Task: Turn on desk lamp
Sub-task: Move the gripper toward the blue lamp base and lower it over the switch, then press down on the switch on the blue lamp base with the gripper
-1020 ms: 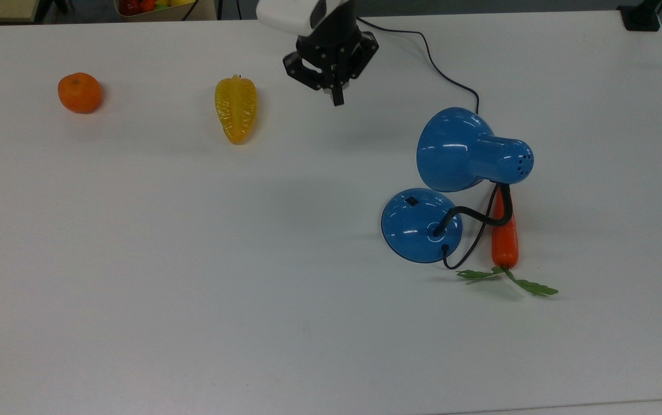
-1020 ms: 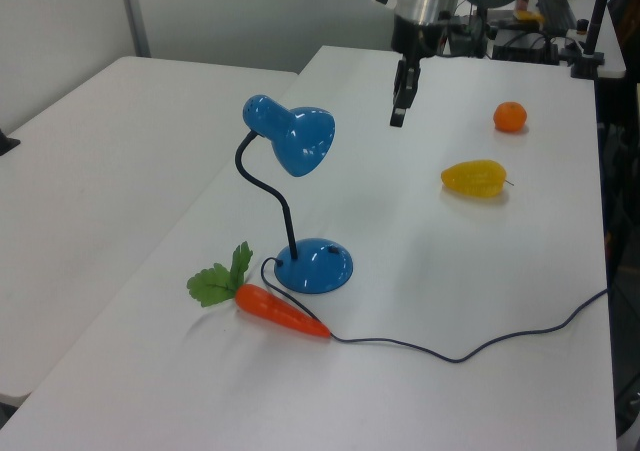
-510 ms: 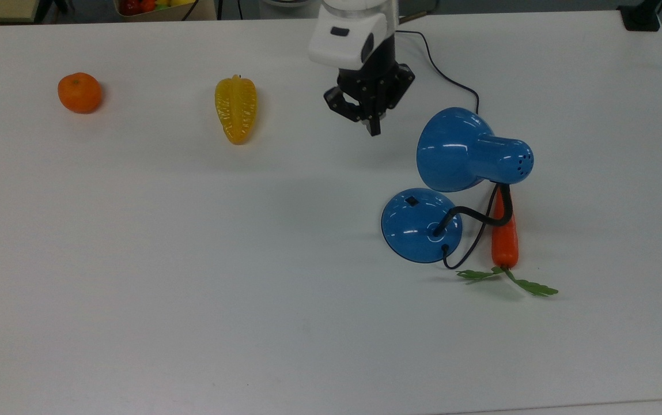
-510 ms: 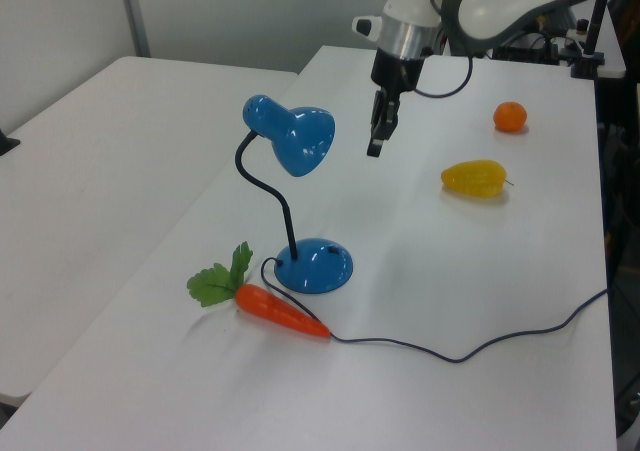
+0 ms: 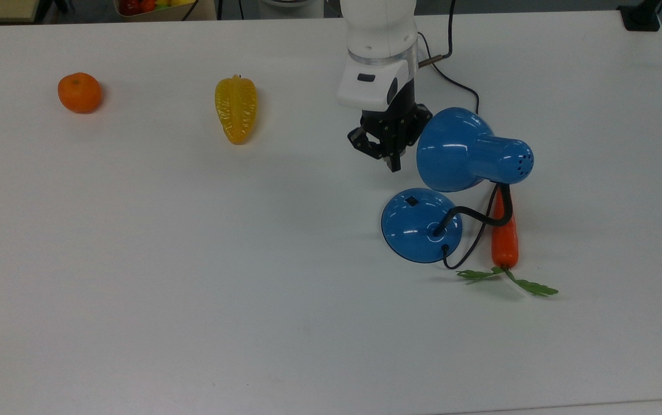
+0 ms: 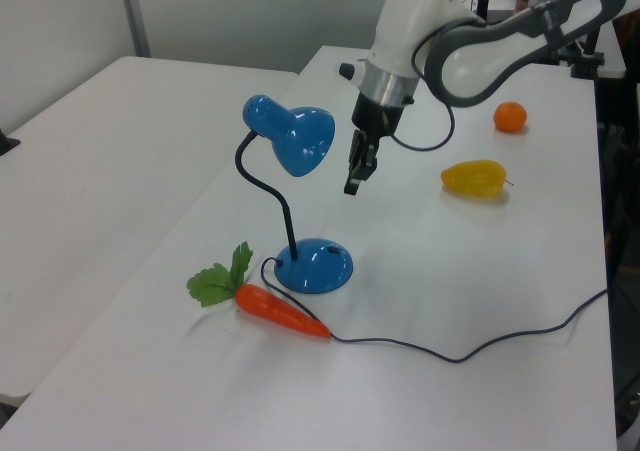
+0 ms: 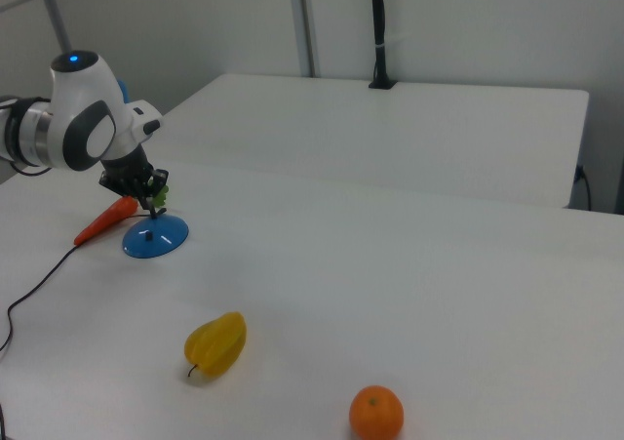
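White table carries the desk lamp toward the top view's right edge. Its base switch shows from above — the left view shows the gripper, fingers together, hanging clear beside the shade.

No readable text, label or number anywhere (lamp included).

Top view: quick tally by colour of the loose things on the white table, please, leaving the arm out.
Orange: 2, the round orange fruit and the orange carrot with green leaves.
Yellow: 1, the ridged yellow starfruit.
Blue: 1, the glossy blue desk lamp with a black gooseneck.
Total: 4.
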